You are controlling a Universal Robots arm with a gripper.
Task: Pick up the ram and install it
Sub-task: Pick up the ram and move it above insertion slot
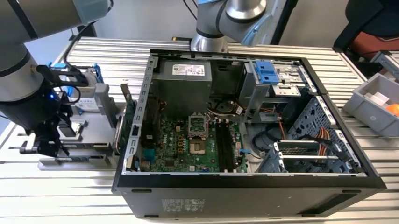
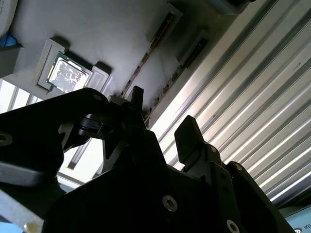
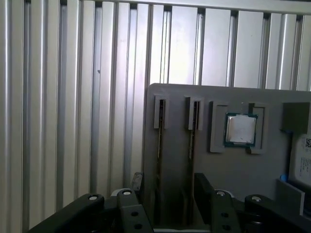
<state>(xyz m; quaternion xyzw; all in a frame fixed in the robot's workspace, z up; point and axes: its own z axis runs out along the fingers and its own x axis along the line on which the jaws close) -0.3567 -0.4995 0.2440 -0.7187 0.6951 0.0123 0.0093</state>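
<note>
Gripper (image 3: 169,180) fingers (image 3: 201,187) spread w/ ram (image 3: 160,145) btwn them, in gray holder (image 3: 218,97).

Slatted table (image 1: 112,51), computer case (image 1: 249,198), grey tray (image 3: 177,160)

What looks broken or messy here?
Nothing stands out. The computer case is open, and the ram sticks sit straight in slots of the gray tray, near the open gripper.

The arm (image 1: 18,60) is silver-grey tubing with pale blue joint caps (image 1: 93,7); all-black tool (image 2: 163,116), little silver screws (image 2: 169,203).
</note>
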